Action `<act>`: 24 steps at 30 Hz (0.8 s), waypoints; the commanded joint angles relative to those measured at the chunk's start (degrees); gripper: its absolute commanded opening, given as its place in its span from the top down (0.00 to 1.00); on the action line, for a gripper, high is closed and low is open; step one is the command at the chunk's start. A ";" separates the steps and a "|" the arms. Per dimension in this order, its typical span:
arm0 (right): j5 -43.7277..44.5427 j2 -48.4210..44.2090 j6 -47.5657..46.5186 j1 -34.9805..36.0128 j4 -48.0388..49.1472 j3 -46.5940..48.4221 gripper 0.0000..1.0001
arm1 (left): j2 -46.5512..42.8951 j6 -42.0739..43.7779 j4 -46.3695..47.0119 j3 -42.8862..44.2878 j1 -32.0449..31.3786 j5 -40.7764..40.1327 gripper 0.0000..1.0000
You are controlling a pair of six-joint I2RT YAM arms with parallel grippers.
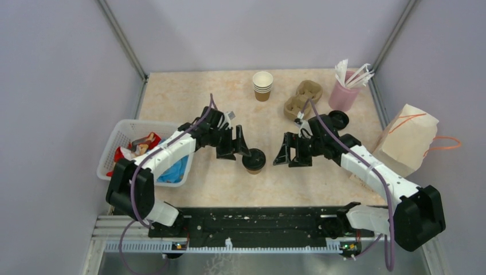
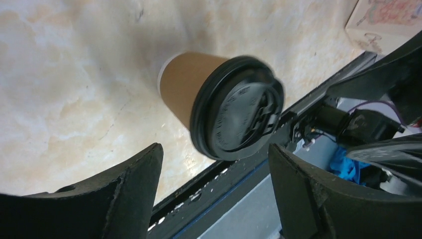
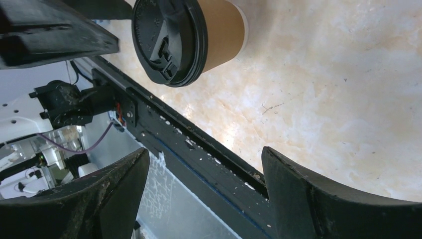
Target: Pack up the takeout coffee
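Your left gripper (image 1: 240, 154) stood with its jaws spread wide and nothing between them; your right gripper (image 1: 284, 163) was equally wide and empty. They faced each other across the lidded coffee cup (image 1: 253, 161), which stood upright on the table (image 1: 189, 97), just beside the left gripper and a little farther from the right. Whether the left gripper touched the lid could not be told.

The tabletop was beige and marbled, with fine dark scuffs in both wrist views. A black rail (image 1: 258, 220) ran along its near edge.

At the far side stood a stack of open paper cups (image 1: 262, 86), a pulp carrier (image 1: 302, 98), a pink cup of sticks (image 1: 344, 94) and, just beside it, a second black lid (image 1: 338, 120). A paper bag (image 1: 407, 140) sat at the right edge and a white basket (image 1: 129, 134) at the left. Plain pale lilac walls (image 1: 57, 86) enclosed three sides.
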 commanded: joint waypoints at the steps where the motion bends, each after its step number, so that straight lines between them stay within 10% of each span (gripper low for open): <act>1: -1.98 0.00 1.21 -0.34 2.94 2.47 0.18 | -0.37 -1.92 7.29 -5.54 2.35 9.86 0.19; 24: 3.68 -10.08 2.49 -0.33 -5.78 5.82 0.18 | 11.14 -8.61 29.19 -10.56 -0.05 18.95 0.35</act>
